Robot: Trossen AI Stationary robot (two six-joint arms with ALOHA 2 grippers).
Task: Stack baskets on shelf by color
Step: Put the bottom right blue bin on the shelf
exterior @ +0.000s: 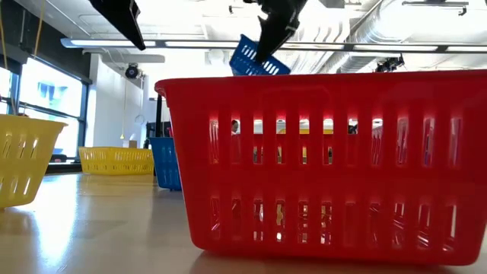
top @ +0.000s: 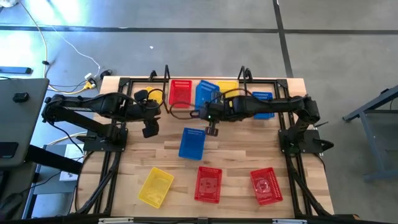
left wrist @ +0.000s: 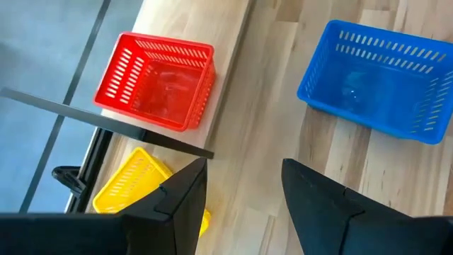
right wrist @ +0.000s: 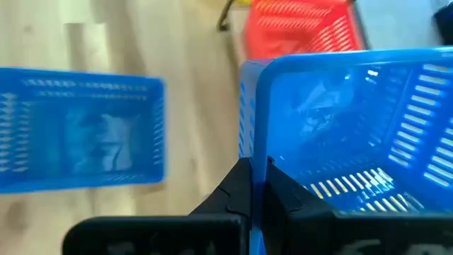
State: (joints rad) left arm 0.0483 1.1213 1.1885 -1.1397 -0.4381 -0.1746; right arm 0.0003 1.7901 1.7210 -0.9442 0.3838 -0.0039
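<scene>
Right hand (right wrist: pixel 258 185) pinches a blue basket's (right wrist: pixel 340 134) rim, lifting it over the shelf (top: pixel 189 109) for stacking; left hand (left wrist: pixel 244 198) hangs open, empty.

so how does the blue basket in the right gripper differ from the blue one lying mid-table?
The held blue basket is pinched by its rim in the shut right gripper; the loose blue basket is gripped by nothing. The held one hangs tilted, in the air by the shelf; the loose one sits flat on the tabletop. Both are the same blue slotted type, apparently equal in size.
</scene>
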